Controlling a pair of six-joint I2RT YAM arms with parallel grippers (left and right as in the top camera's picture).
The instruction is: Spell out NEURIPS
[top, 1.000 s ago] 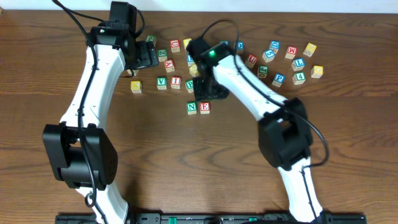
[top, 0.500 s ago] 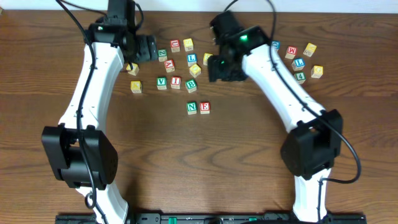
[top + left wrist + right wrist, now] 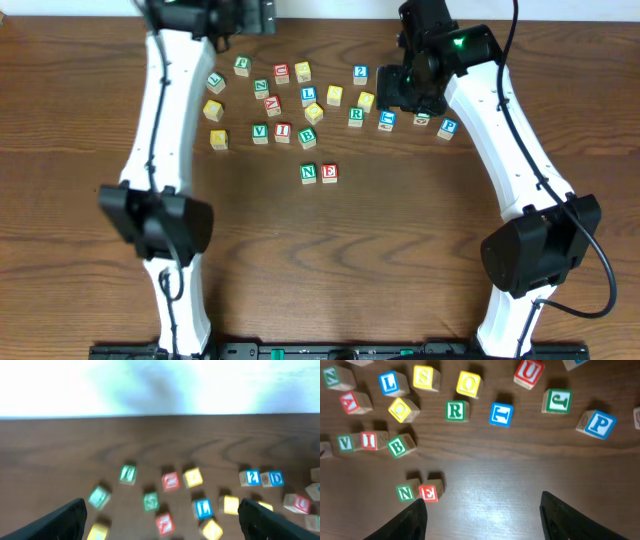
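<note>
Left end effector [image 3: 161,505]: released, fingers wide, nothing between; view blurred, most letters on the scattered blocks [image 3: 202,508] unreadable.
Right end effector [image 3: 482,500]: released, empty; only two fingertips [image 3: 415,515] seen, cut off by the lower edge; visible from overhead.
N [image 3: 406,493], E [image 3: 428,493]: placed side by side, touching, on the worktop [image 3: 495,470], apart from the scatter.
R [image 3: 456,410], I [image 3: 368,440], P [image 3: 598,424], S [image 3: 423,376]: lying loose in the scatter.
U [image 3: 529,371]: top clipped by the frame edge; not made out from overhead.
</note>
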